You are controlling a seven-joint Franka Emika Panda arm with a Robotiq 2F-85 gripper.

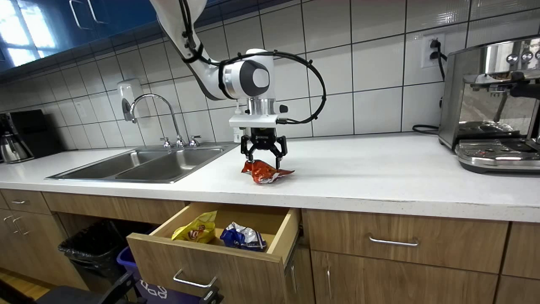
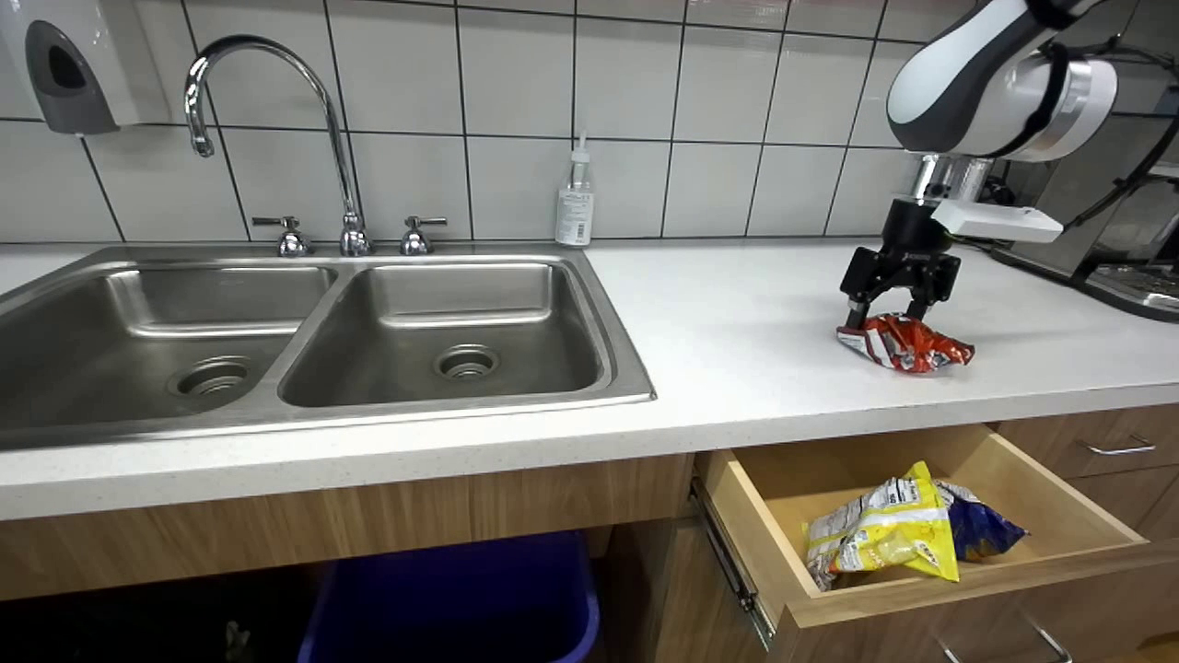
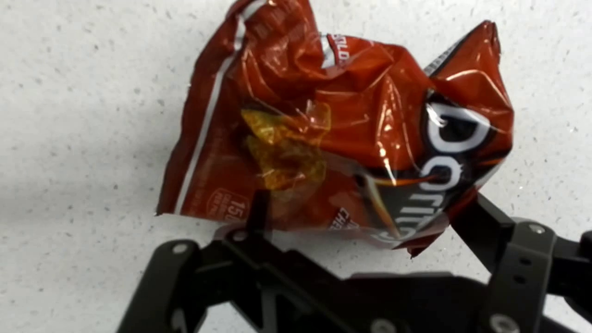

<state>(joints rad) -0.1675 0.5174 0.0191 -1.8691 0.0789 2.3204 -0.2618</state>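
A crumpled red Doritos bag (image 1: 262, 172) lies on the white countertop (image 1: 371, 169), showing in both exterior views. My gripper (image 1: 264, 163) points straight down over it with fingers spread wide. In the wrist view the bag (image 3: 342, 129) fills the upper middle, and one finger (image 3: 481, 222) stands beside its right lower edge. The opposite fingertip partly covers the bag's left lower part. Whether the fingers touch the foil, I cannot tell. From another angle, the fingertips hang close to the top of the bag (image 2: 907, 345).
Below the counter edge a drawer (image 1: 168, 255) is pulled out, holding a yellow bag (image 1: 196, 228) and a blue bag (image 1: 242, 237). A double sink (image 2: 624, 359) with a tall faucet (image 2: 355, 239), a pump bottle (image 2: 576, 207) and an espresso machine (image 1: 493, 105) stand around.
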